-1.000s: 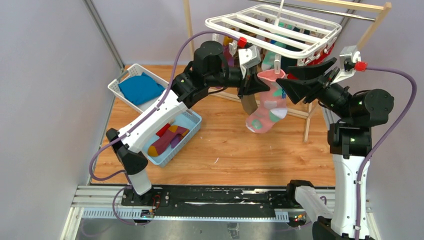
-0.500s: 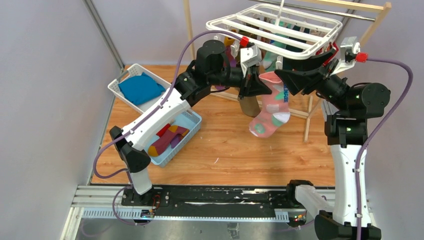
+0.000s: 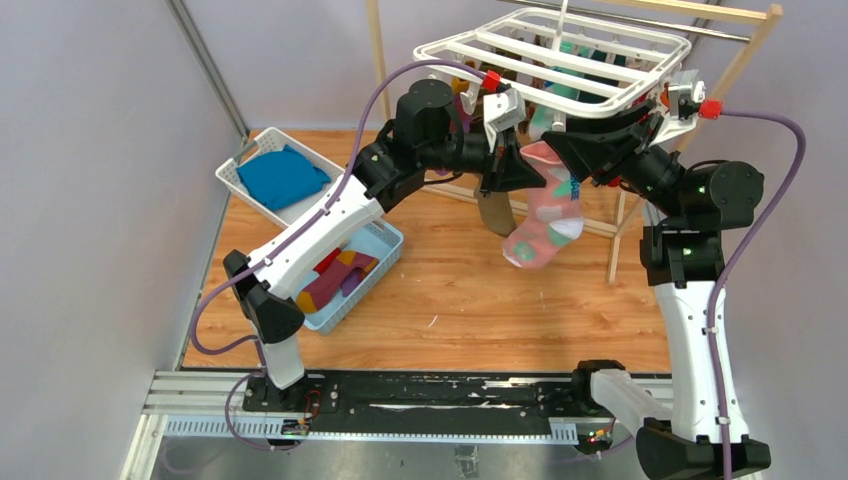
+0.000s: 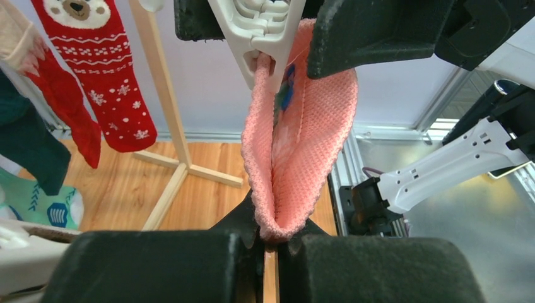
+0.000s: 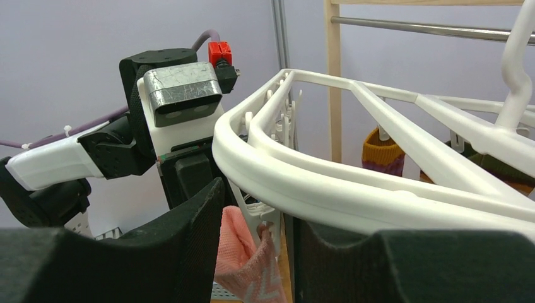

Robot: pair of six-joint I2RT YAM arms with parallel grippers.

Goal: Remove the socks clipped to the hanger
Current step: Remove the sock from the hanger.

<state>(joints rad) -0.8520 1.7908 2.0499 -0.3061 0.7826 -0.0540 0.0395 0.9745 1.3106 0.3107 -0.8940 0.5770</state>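
The white hanger hangs at the back with several socks clipped under it. A pink patterned sock hangs from a white clip on its near rim. My left gripper is shut on the sock's cuff edge, just below the clip. My right gripper is open under the hanger's rim, one finger on each side of that clip and the pink cuff. A red bear sock and teal socks hang behind.
A wooden pole rack with a metal rod carries the hanger. A white basket holding a blue cloth stands at the left. A blue basket with several loose socks sits beside it on the wooden floor.
My right gripper has risen and moved left, from beside the sock to straddling its clip under the hanger's rim. My left gripper stayed shut on the cuff, and the sock swung slightly right.
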